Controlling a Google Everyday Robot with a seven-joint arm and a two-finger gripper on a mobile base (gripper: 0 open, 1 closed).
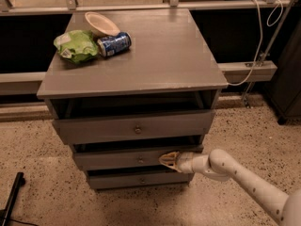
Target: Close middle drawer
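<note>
The middle drawer (113, 159) is the second of three grey drawers in the cabinet (136, 74). It stands only slightly out, with a thin dark gap above its front panel and a small round knob (140, 160) at centre. My gripper (165, 159) reaches in from the lower right on a white arm. Its tan tip presses against the drawer front just right of the knob.
The top drawer (134, 126) sits out a little, with a dark gap above it. The bottom drawer (138, 179) is below. On the cabinet top lie a green bag (75, 46), a blue can (114, 43) and a bowl (100, 23). A cable (256, 41) hangs at right.
</note>
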